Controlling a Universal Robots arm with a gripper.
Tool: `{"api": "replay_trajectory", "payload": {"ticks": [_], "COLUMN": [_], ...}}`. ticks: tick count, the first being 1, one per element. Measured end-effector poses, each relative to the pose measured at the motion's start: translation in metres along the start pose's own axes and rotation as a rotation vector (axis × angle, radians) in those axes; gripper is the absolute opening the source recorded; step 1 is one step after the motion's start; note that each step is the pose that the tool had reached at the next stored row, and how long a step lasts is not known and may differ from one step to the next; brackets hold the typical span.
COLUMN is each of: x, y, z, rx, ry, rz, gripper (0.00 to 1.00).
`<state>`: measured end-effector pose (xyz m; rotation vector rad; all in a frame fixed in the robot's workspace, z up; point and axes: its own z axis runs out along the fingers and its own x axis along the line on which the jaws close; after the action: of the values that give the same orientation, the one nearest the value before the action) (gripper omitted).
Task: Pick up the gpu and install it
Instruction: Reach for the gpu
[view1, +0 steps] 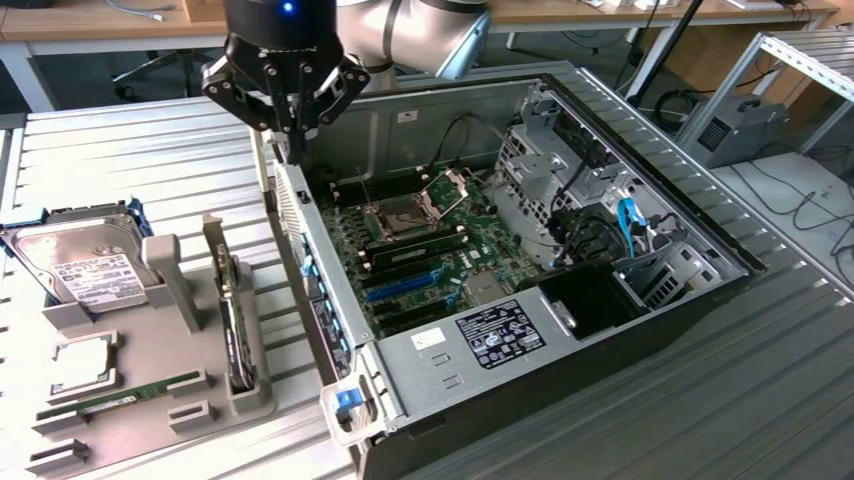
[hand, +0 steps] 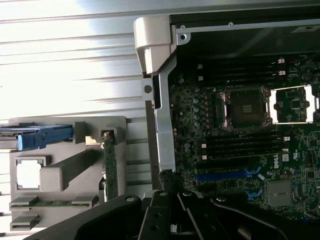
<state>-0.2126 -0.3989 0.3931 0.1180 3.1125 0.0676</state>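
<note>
Overall: open case (view1: 707, 250) lies on its side on a slatted metal table (view1: 134, 150); a grey holder (view1: 160, 425) with spare parts sits just beside it, at the exterior view's left.
gripper (view1: 295, 150): hangs fingers-down over the case wall nearest the holder, near that wall's far corner. Fingers are pressed together, seemingly with nothing between them.
gripper, wrist view (hand: 172, 197): dark linkage over the case edge, with holder to its left and board to its right.
gpu (view1: 235, 325): stands on edge in a holder slot, on the side closest to the case. Not held, not in the case, well apart from the gripper.
gpu, wrist view (hand: 110, 167): thin green edge upright in its slot.
motherboard (view1: 441, 245): flat on the case floor, facing up.
socket (view1: 400, 215): on the motherboard, square metal frame, open.
power supply (view1: 494, 335): box with a black label at the near end of the case.
hard drive (view1: 80, 265): at the holder's far end, white label up, in a blue bracket.
chip (view1: 83, 362): square, flat in a holder recess, between hard drive and memory stick.
memory stick (view1: 127, 393): long, green, lies flat near the holder's near end.
</note>
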Motion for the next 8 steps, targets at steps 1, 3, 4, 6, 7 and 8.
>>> {"api": "replay_trajectory", "payload": {"ticks": [1,3,4,6,7,8], "x": [0.0002,0.0009,0.0011,0.0017,0.002,0.0023], "y": [0.0,-0.0001,-0.0001,-0.0001,-0.0002,-0.0002], "z": [0.0,0.0,0.0,-0.0001,-0.0001,-0.0001], "rx": [0.0,0.0,0.0,0.0,0.0,0.0001], "ry": [0.0,0.0,0.0,0.0,0.0,0.0], "rz": [0.0,0.0,0.0,0.0,0.0,0.0], "gripper": [0.11,0.11,0.11,0.11,0.11,0.11]}}
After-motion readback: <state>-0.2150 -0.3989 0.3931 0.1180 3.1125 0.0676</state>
